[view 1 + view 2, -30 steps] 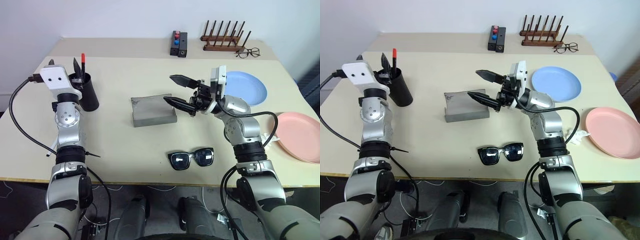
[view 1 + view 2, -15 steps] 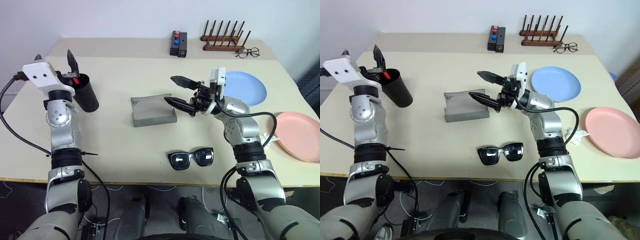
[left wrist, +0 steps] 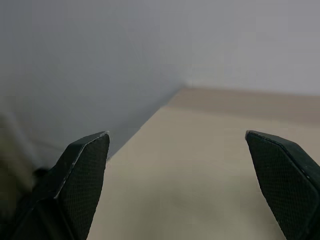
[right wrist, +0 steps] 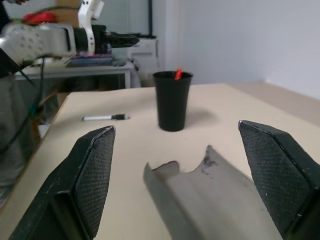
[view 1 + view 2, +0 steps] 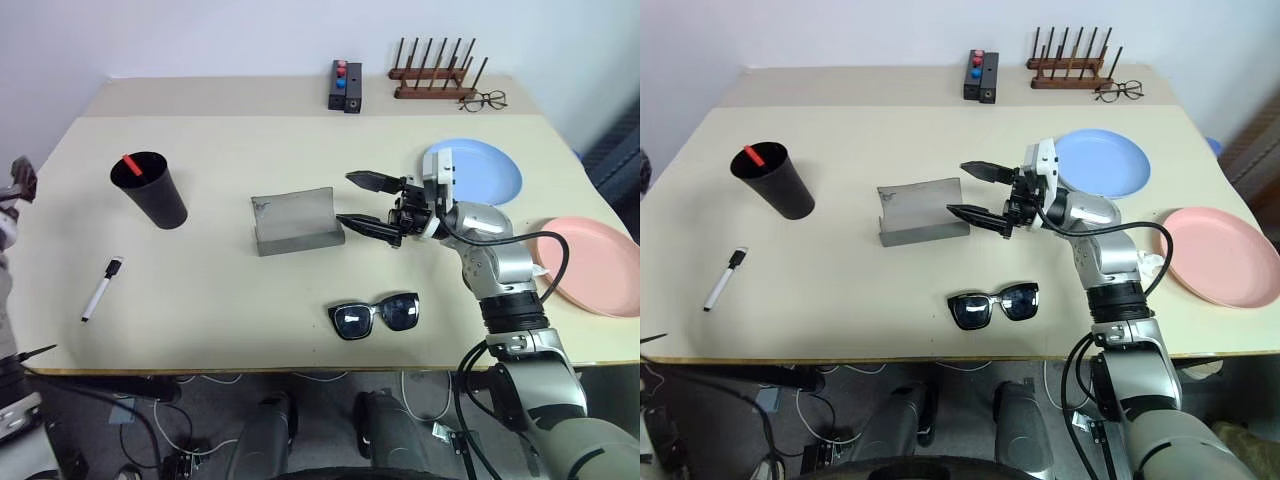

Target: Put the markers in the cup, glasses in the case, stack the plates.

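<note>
Nearest you, the sunglasses (image 5: 375, 316) lie folded open at the table's front edge, with the white marker (image 5: 100, 289) flat off to the left. Your right gripper (image 5: 370, 204) hovers, fingers spread and empty, beside the open grey case (image 5: 293, 220). Your left gripper (image 3: 180, 165) is also spread, empty. Behind stand the cup (image 5: 149, 189) holding the red-ended marker (image 5: 131, 164), then the blue plate (image 5: 480, 172) and pink plate (image 5: 592, 265) apart.

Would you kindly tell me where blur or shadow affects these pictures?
Left wrist view: soft throughout, the beige table featureless. Right wrist view: the tall black plastic cup is clear and casts a faint shadow; the near grey hinged case looks softer. Eye views: evenly lit, shadows weak.
</note>
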